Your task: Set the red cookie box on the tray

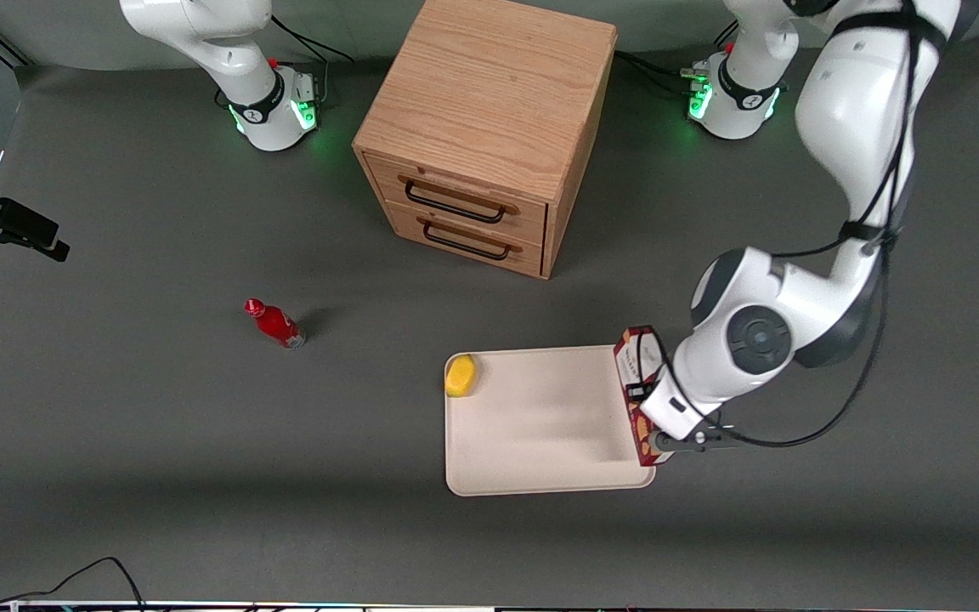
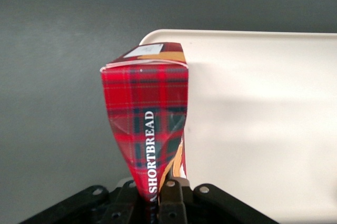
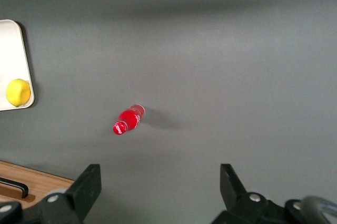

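My left gripper [image 1: 647, 398] is shut on the red cookie box [image 1: 642, 435], a tartan carton marked SHORTBREAD. The box stands on its narrow side along the edge of the cream tray [image 1: 540, 425] that lies toward the working arm's end. In the left wrist view the fingers of the gripper [image 2: 158, 195] pinch the box [image 2: 147, 113] so that its side caves in. The box's end lines up with a corner of the tray [image 2: 263, 118]. I cannot tell whether the box rests on the tray or hangs just above it.
A yellow lemon [image 1: 461, 375] lies in the tray's corner toward the parked arm's end. A small red bottle [image 1: 275, 323] stands on the grey table farther toward that end. The wooden drawer cabinet [image 1: 481, 127] stands farther from the front camera than the tray.
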`<control>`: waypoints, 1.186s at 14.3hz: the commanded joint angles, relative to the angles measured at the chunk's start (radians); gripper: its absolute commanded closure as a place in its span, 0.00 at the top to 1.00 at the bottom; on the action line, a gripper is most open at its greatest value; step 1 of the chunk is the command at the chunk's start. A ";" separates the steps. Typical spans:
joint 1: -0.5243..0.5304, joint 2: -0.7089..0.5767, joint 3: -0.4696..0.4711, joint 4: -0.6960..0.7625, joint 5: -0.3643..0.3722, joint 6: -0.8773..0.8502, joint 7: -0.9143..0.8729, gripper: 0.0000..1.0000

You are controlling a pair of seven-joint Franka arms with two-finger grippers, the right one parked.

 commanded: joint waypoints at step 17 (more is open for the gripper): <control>0.048 -0.672 0.410 -0.185 -0.291 -0.672 0.830 1.00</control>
